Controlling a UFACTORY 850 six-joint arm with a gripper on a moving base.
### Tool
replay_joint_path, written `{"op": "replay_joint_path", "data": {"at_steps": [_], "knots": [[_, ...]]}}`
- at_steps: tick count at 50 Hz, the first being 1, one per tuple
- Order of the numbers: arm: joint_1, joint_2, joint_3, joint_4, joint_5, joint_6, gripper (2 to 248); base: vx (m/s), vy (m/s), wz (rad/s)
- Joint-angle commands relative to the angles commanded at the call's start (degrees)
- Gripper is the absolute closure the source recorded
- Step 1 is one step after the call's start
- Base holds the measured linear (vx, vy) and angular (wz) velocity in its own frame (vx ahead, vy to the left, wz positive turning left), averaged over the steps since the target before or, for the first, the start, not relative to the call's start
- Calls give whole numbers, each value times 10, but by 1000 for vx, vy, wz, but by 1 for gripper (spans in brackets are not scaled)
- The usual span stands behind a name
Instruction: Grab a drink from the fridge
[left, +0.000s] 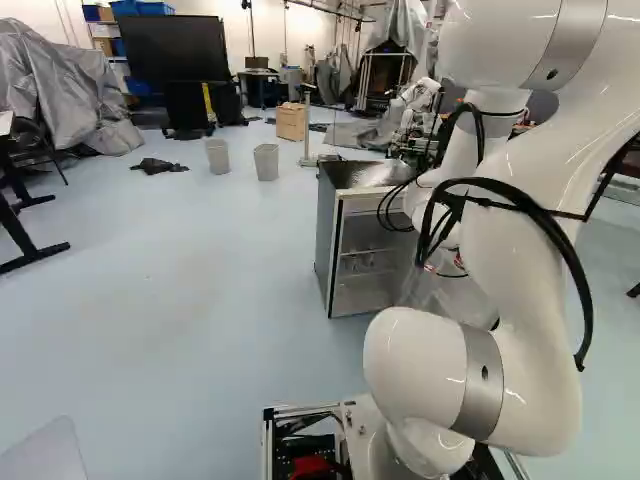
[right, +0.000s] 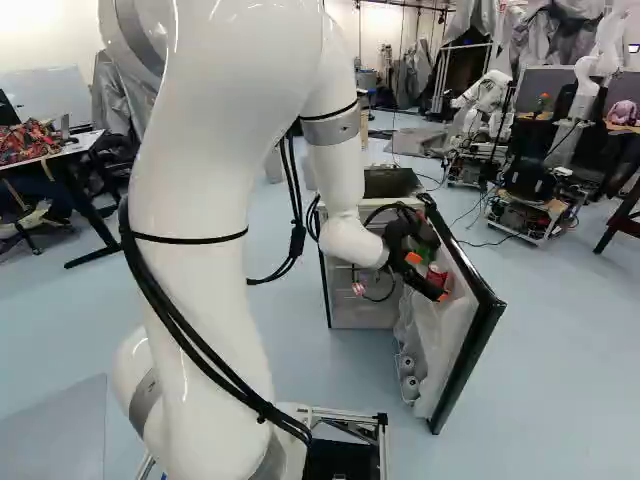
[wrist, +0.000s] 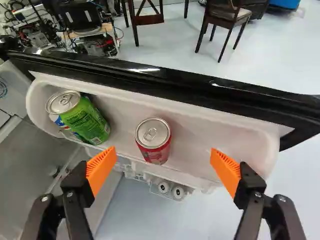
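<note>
Above the open door of the small fridge (left: 368, 255) is my gripper (right: 425, 277), close to the door's upper shelf. In the wrist view the gripper (wrist: 162, 167) stands wide open, its orange pads apart with nothing touched. A red can (wrist: 153, 141) stands upright in the white door shelf (wrist: 195, 130), ahead of the fingertips and between their lines. Beside it a green can (wrist: 86, 120) leans at the shelf's hinge end, with a partly hidden blue can behind it. The red can (right: 436, 275) also shows next to the gripper in the right base view.
Lower in the door are two more cans (wrist: 171, 190). The door's black edge (right: 470, 345) stands out into the room. Another robot (right: 485, 95) is farther back. Chairs (wrist: 225, 22) stand beyond the door, and two bins (left: 266, 161) stand behind the fridge.
</note>
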Motion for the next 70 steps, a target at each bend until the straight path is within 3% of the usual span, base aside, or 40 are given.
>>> {"op": "replay_joint_path", "data": {"at_steps": [40, 70], "knots": [[27, -13, -19, 115, 46, 0, 3, 0, 0, 0], [51, -27, -38, 122, 49, 0, 3, 0, 0, 0]]}}
